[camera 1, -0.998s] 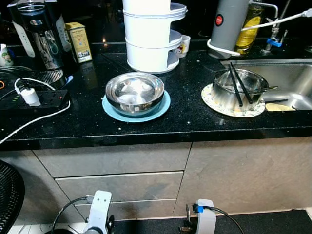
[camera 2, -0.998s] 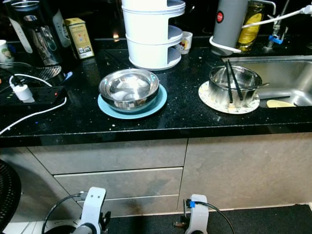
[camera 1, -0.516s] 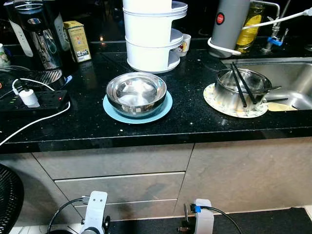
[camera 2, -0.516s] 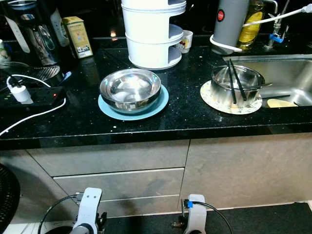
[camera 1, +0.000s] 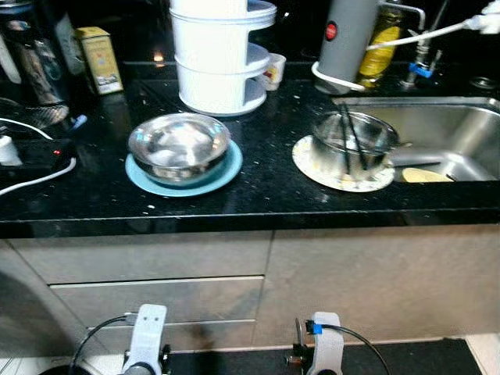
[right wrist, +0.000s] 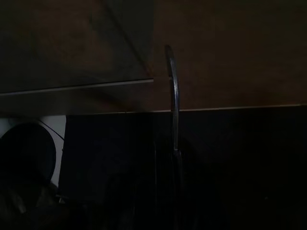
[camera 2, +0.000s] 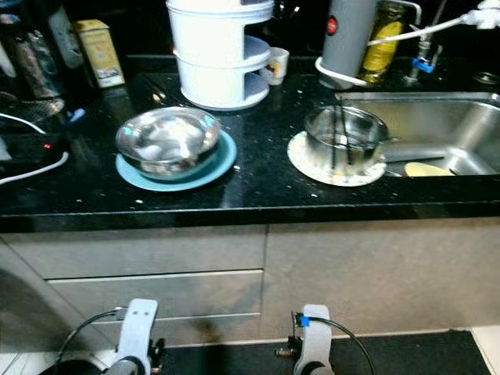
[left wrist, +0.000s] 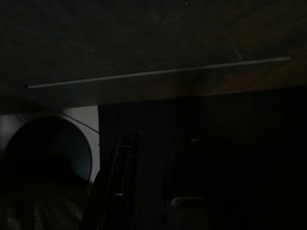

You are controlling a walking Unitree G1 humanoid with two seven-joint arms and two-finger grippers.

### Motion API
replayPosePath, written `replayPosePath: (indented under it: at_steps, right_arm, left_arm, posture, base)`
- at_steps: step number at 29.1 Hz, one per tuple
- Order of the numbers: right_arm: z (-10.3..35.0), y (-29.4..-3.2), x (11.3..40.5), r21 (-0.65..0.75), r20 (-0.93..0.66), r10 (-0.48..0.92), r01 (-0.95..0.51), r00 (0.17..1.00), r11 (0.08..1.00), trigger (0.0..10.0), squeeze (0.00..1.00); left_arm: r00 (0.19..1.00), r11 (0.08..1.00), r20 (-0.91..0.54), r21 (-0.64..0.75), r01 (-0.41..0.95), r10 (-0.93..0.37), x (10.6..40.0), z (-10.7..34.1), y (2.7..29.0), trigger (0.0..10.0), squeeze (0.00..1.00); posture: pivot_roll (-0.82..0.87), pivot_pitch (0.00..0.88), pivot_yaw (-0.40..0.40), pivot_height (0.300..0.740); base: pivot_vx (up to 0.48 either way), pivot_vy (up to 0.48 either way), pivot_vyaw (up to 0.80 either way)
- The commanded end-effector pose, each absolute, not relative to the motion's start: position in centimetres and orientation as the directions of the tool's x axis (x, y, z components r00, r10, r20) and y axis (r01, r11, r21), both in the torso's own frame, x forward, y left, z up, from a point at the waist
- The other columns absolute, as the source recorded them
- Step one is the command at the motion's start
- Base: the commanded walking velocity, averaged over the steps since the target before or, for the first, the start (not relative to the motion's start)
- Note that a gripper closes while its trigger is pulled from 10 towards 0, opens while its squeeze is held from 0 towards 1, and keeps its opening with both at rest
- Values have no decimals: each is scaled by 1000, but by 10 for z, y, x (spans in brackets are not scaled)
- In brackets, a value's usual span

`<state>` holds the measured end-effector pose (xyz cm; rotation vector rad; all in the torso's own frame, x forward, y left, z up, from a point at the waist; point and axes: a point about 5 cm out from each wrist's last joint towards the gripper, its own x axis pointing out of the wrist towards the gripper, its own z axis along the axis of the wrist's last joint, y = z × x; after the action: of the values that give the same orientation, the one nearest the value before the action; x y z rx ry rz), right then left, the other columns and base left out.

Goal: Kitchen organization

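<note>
Steel bowl [camera 1: 178, 146] sits on a blue plate [camera 1: 184, 173] on the black counter [camera 1: 258, 199]. Right of it, a steel pot [camera 1: 351, 142] holding black chopsticks [camera 1: 347, 141] stands on a patterned plate [camera 1: 342, 174] near the sink [camera 1: 445, 133]. Both arms hang low; for left claw [left wrist: 117, 191] and right claw [right wrist: 172, 143] I cannot tell apart or together.

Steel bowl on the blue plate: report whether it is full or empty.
Empty. The steel bowl stands upright on the blue plate, its bare shiny bottom showing.
</note>
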<state>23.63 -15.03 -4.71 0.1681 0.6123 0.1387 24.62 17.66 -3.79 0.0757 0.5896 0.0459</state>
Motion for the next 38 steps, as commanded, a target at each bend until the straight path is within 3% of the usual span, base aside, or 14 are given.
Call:
replayPosePath:
  at_steps: [1, 38]
  right_arm:
    - [-62, -153, 216, 194, -633, 174, -63, 754, 979, 10000, 0]
    - [-59, -150, 221, 190, -623, 186, -83, 760, 978, 10000, 0]
  left_arm:
    - [811, 996, -582, 86, -10, 59, 240, -44, 174, 10000, 0]
    - [816, 995, -575, 98, 2, 55, 244, -41, 174, 10000, 0]
  posture:
    - [-34, 164, -32, 740]
    - [-34, 138, -32, 740]
  base:
    - [0, -364, 0]
    - [0, -362, 0]
